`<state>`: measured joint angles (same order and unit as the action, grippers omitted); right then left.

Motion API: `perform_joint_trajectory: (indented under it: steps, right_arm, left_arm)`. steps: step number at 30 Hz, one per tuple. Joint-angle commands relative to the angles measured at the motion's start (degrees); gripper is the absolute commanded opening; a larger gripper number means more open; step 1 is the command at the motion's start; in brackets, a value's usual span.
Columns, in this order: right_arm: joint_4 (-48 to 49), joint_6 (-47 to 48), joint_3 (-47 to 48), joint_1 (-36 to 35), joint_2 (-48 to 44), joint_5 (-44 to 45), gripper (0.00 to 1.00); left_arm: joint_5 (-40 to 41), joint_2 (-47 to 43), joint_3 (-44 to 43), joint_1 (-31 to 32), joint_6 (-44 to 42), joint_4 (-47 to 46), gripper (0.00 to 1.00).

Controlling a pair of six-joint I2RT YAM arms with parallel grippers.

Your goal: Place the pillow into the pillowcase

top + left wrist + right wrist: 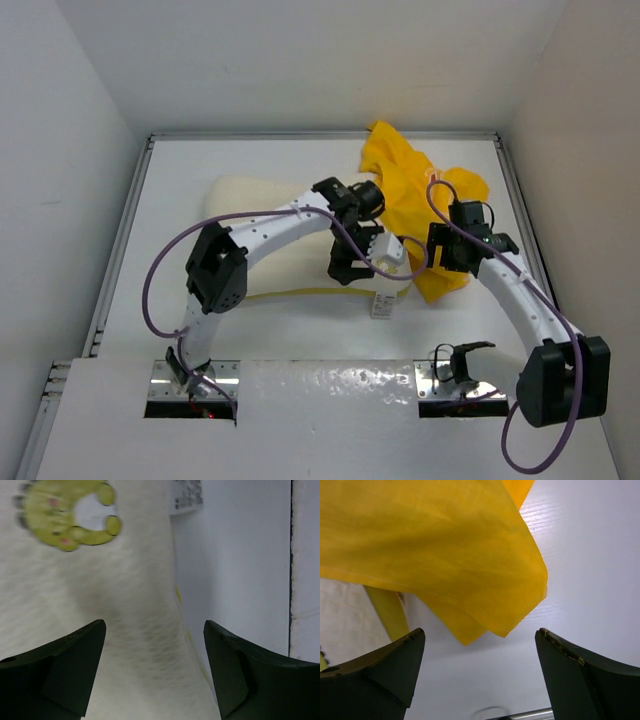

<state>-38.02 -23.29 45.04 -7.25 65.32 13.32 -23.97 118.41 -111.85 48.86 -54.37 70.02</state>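
Left gripper [353, 270] is open and holding nothing; right gripper [443, 256] is the same.

Top view:
- The left arm reaches across the pillow [250, 196], wrist bent down, gripper over the pillow's near right corner.
- The pillow lies flat mid-table [170, 250], long side left to right, pale yellow edge band along its near side.
- A small white tag [381, 305] sticks out at that near right corner, onto the table.
- The pillowcase [410, 175] is a crumpled yellow heap at the pillow's right end, toward the far right of the table. Whether it overlaps the pillow is hidden by the arms.
- The right gripper sits at the near edge of the heap.

Left wrist:
- The fingers [65, 675] are spread wide, nothing between them.
- Below them is the pillow's dimpled cream surface [125, 605], its right edge running down between the jaws.
- Bare table [235, 555] is to the right of it.
- The printed tag [187, 495] is at the top edge.
- There is a blurred yellow-green cartoon shape [65, 515] top left, too soft to identify.

Right wrist:
- The fingers [375, 675] are wide apart, gap empty.
- A loose yellow fold of the pillowcase [430, 545] hangs above the jaws, not touching them.
- A slice of the pillow [345, 620] shows at left, with a yellow-green strip [387, 610] beside it.
- White table [580, 555] is on the right.
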Motion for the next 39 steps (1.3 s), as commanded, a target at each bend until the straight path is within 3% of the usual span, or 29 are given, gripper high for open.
perform_joint_trajectory:
  steps: [1,2,5,10,12,13,14,15,17,18,19,20,22,28,33,36,38,39]
  right_arm:
    - [6.4,2.4,-3.8,0.0,-0.5,2.6,0.91]
    - [8.6,2.2,-4.3,0.0,0.0,2.5,0.91]
    - [12.9,1.5,-5.4,0.1,3.0,2.2,0.91]
    - [17.6,2.0,-5.6,0.1,9.1,-0.9,0.90]
    - [18.2,1.7,-5.5,0.1,11.0,-0.9,0.85]
    - [18.5,1.6,-5.5,0.1,12.6,-0.8,0.77]
    - [18.4,1.4,-5.3,0.1,13.3,-0.9,0.72]
    - [18.2,1.1,-5.0,0.2,14.0,-1.1,0.60]
    - [17.1,1.0,-4.6,0.1,14.6,-1.7,0.48]
    - [16.9,1.0,-4.6,0.1,14.5,-2.7,0.35]
    - [16.6,1.0,-4.8,0.1,13.9,-3.3,0.27]
    - [16.3,1.0,-4.7,0.1,13.4,-4.2,0.12]
    - [15.1,0.9,-3.8,0.0,12.3,-4.9,0.00]
    - [9.5,0.8,-1.0,-0.5,6.9,-10.3,0.00]
    - [9.7,1.7,-2.7,-0.5,1.7,-7.9,0.00]
    - [9.3,2.8,-3.4,-0.5,2.0,-4.3,0.52]
    - [8.6,2.5,-3.6,-0.5,4.2,-1.8,0.82]
    - [9.0,2.4,-3.8,-0.5,5.1,-0.9,0.85]
  left_arm:
    - [5.8,-4.5,6.0,2.2,-2.1,-3.4,0.78]
    - [8.2,-4.8,7.9,2.7,-0.8,-7.0,0.86]
    - [11.9,-5.2,14.0,3.6,3.5,-14.0,0.96]
    - [19.4,-6.2,24.1,3.6,11.5,-26.8,0.94]
    - [22.7,-6.2,26.5,3.6,13.2,-31.7,0.76]
    - [23.2,-6.1,26.9,3.6,14.5,-32.8,0.54]
    - [23.7,-6.1,27.3,3.5,15.0,-34.3,0.44]
    - [23.5,-6.0,27.8,3.5,15.4,-34.8,0.29]
    - [22.1,-5.9,28.2,3.5,15.8,-35.1,0.11]
    - [21.7,-5.7,28.6,3.5,16.6,-35.2,0.00]
    - [20.9,-5.6,28.9,3.5,16.8,-35.6,0.00]
    - [20.4,-5.5,29.4,3.4,17.2,-35.8,0.00]
    - [18.7,-5.4,29.5,3.2,18.7,-36.4,0.00]
    - [9.9,-5.0,22.8,0.0,27.0,-36.2,0.00]
    - [12.0,-4.9,19.7,-0.1,24.8,-32.9,0.00]
    - [12.3,-4.9,20.3,-0.1,23.6,-32.9,0.00]
    - [11.7,-5.1,20.4,-0.1,23.6,-33.1,0.00]
    - [11.6,-5.2,20.4,-0.1,23.7,-33.3,0.00]
